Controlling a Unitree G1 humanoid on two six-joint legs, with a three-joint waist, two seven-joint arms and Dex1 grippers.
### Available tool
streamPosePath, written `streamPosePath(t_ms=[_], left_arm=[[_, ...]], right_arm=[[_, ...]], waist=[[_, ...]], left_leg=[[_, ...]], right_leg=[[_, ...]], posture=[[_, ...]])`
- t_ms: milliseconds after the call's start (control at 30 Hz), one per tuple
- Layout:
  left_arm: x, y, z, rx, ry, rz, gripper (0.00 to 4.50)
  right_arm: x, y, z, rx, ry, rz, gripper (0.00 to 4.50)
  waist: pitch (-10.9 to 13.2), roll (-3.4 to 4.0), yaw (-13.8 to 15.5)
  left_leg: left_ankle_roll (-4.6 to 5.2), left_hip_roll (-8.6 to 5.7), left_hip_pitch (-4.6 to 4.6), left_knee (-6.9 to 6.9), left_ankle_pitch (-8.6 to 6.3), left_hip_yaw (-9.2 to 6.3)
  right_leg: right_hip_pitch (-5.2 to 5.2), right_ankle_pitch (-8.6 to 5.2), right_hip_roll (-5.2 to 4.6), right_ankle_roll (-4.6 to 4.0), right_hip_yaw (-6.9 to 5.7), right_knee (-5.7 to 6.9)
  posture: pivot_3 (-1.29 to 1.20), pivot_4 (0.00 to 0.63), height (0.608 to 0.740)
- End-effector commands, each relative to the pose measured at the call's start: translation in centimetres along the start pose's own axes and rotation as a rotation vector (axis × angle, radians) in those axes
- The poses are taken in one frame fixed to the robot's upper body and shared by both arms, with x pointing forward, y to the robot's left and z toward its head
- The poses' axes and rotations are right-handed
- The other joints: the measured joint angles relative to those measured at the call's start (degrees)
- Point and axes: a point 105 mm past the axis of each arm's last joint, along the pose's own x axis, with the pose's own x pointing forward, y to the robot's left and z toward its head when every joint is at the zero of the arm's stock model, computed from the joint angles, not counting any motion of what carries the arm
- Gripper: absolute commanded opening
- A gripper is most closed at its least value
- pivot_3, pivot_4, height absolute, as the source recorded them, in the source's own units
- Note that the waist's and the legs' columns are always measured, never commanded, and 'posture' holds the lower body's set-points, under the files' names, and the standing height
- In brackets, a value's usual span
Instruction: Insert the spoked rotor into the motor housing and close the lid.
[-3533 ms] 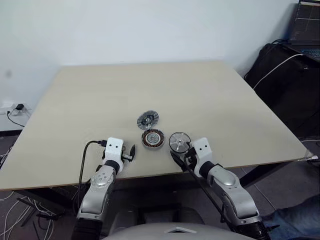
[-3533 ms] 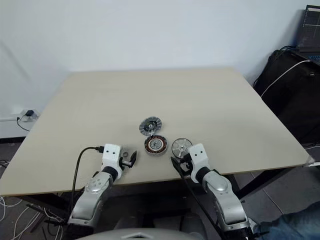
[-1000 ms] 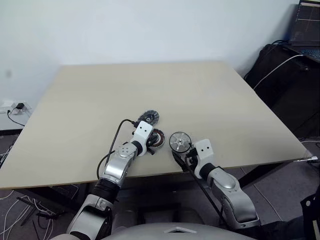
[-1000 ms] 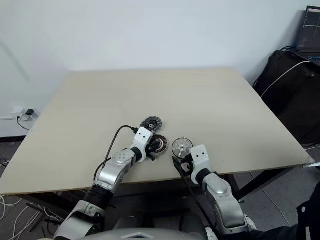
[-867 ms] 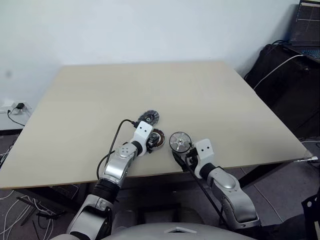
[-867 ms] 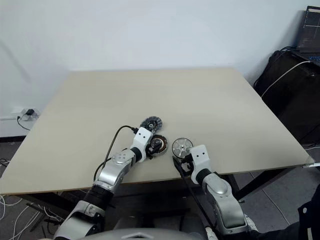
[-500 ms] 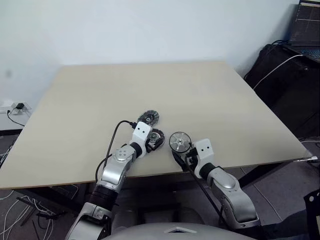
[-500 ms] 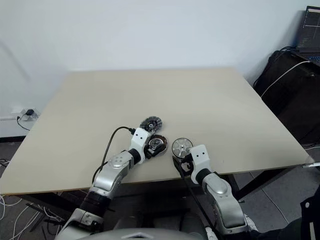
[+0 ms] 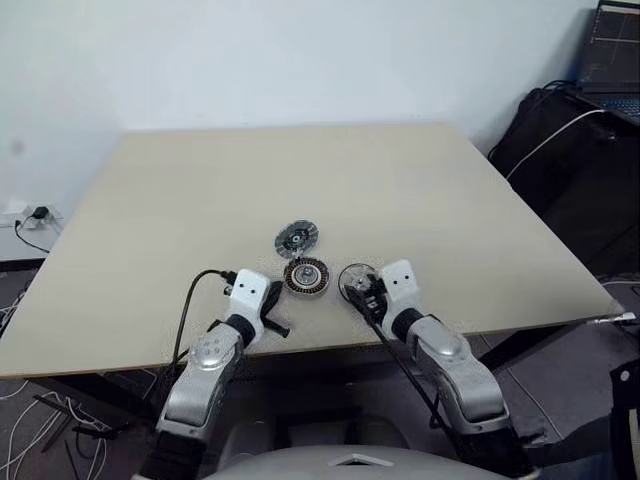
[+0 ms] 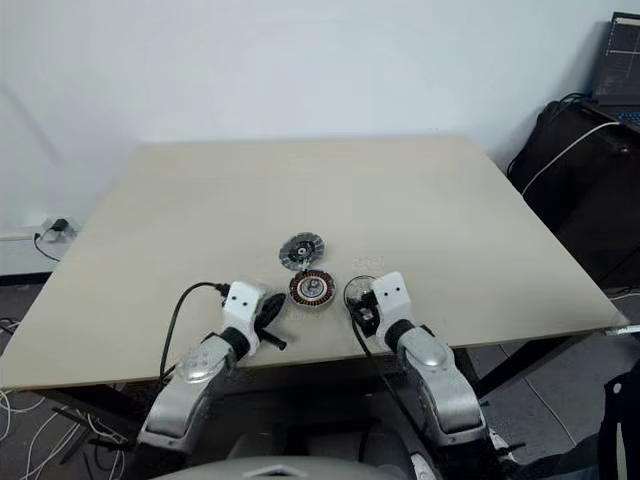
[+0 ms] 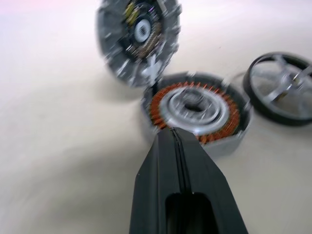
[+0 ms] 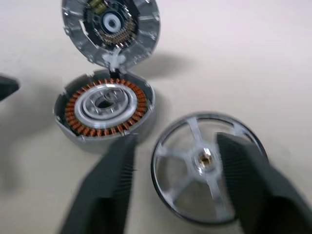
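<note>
The spoked rotor (image 12: pixel 207 165), a shiny silver wheel with a dark rim, lies flat on the table (image 9: pixel 180 210) near its front edge. To its left sits the motor housing (image 9: pixel 305 276), a round cup with coppery windings (image 12: pixel 105 109). The lid (image 9: pixel 296 238) lies just behind the housing, dark centre up. My right gripper (image 12: pixel 176 141) is open, with one finger on each side of the rotor. My left gripper (image 9: pixel 280 326) is shut and empty, a little in front and to the left of the housing; its fingertips (image 11: pixel 171 132) point at the housing.
The table's front edge runs just below both hands. A dark bag (image 9: pixel 570 150) with a white cable and a laptop (image 9: pixel 612 50) stand off the table at the right. A wall socket (image 9: pixel 35 215) sits low on the left.
My left gripper has pulled back from the housing toward the front edge and shut. My right gripper has moved forward over the rotor, its fingers narrowing.
</note>
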Motion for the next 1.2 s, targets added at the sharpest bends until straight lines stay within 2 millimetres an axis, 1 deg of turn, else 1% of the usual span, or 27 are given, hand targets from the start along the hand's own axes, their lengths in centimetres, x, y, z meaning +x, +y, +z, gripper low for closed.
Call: streamPosePath(t_ms=[33, 167, 200, 267, 367, 467, 633, 733, 833, 1000, 1200], left_arm=[[-1.1, -0.1, 1.5, 0.024, -0.093, 0.026, 0.0], [-1.8, -0.2, 0.5, -0.004, -0.073, 0.068, 0.0], [-1.9, -0.2, 0.2, -0.01, -0.067, 0.08, 0.0], [-2.2, -0.8, -0.1, -0.021, -0.068, 0.077, 0.0], [-2.4, -1.3, -0.1, -0.017, -0.089, 0.075, 0.0], [-2.3, -1.7, 0.0, 0.021, -0.113, 0.09, 0.0], [-2.4, -2.3, -0.3, 0.035, -0.113, 0.071, 0.0], [-2.4, -2.3, -0.5, 0.046, -0.106, 0.063, 0.0], [-2.4, -2.2, -0.5, 0.046, -0.103, 0.062, 0.0], [-2.4, -2.1, -0.6, 0.043, -0.099, 0.06, 0.0], [-2.4, -2.3, -0.6, 0.038, -0.097, 0.051, 0.0]], right_arm=[[1.0, 1.0, 2.1, -0.051, -0.027, 0.048, 1.62], [2.2, 1.8, 2.6, -0.066, -0.007, 0.081, 0.26], [2.7, 2.0, 2.8, -0.068, 0.003, 0.086, 0.03], [3.5, 2.4, 3.0, -0.079, 0.019, 0.092, 0.03], [4.4, 2.6, 3.5, -0.083, 0.019, 0.093, 0.03], [5.6, 2.9, 3.9, -0.08, 0.034, 0.078, 0.03], [7.2, 2.9, 3.8, -0.094, 0.09, 0.064, 0.03], [8.0, 3.3, 3.4, -0.098, 0.134, 0.096, 0.03], [8.5, 3.6, 2.9, -0.105, 0.171, 0.125, 0.03], [9.2, 4.5, 2.7, -0.121, 0.196, 0.188, 0.03], [9.9, 4.8, 3.0, -0.129, 0.185, 0.204, 0.03]], waist=[[0.0, 0.01, -0.04], [0.01, 0.02, 0.03], [0.0, 0.04, -0.03], [-0.01, 0.05, -0.05], [0.0, 0.06, -0.05], [0.0, 0.08, -0.11], [-0.02, 0.11, -0.28], [-0.02, 0.11, -0.35], [-0.02, 0.12, -0.63], [-0.02, 0.13, -0.87], [-0.02, 0.14, -0.95]], left_leg=[[0.0, 0.0, 0.0, -0.01, 0.0, 0.0], [0.0, 0.0, -0.01, -0.03, 0.0, 0.0], [0.0, 0.0, -0.01, -0.03, 0.0, 0.0], [-0.01, 0.01, -0.01, -0.04, 0.0, 0.01], [-0.01, 0.01, -0.02, -0.05, 0.0, 0.03], [-0.01, 0.01, -0.06, -0.08, 0.0, 0.07], [-0.04, 0.02, -0.06, -0.15, 0.01, 0.14], [-0.04, 0.02, -0.09, -0.16, 0.02, 0.17], [-0.04, 0.02, -0.1, -0.16, 0.02, 0.19], [-0.04, 0.02, -0.1, -0.16, 0.02, 0.2], [-0.05, 0.02, -0.1, -0.16, 0.02, 0.21]], right_leg=[[0.0, 0.0, 0.0, 0.0, 0.01, 0.0], [-0.02, 0.0, -0.01, -0.01, -0.01, -0.01], [-0.02, 0.0, -0.01, -0.01, -0.02, -0.01], [-0.03, 0.0, -0.01, -0.01, -0.01, -0.01], [-0.05, 0.01, -0.01, -0.01, -0.01, -0.01], [-0.12, 0.02, -0.02, -0.02, 0.0, -0.01], [-0.17, 0.02, 0.01, -0.04, 0.03, -0.01], [-0.2, 0.02, 0.01, -0.06, 0.03, -0.01], [-0.23, 0.02, 0.02, -0.06, 0.04, -0.01], [-0.23, 0.03, 0.04, -0.06, 0.04, 0.0], [-0.23, 0.03, 0.04, -0.05, 0.04, 0.01]], posture=[[0.0, 0.0, 0.74], [0.0, 0.0, 0.74], [0.0, 0.0, 0.74], [0.0, 0.0, 0.74], [0.0, 0.0, 0.74], [0.0, 0.0, 0.74], [0.0, 0.0, 0.74], [0.0, 0.0, 0.74], [0.0, 0.0, 0.74], [0.0, 0.0, 0.74], [0.0, 0.0, 0.74]])
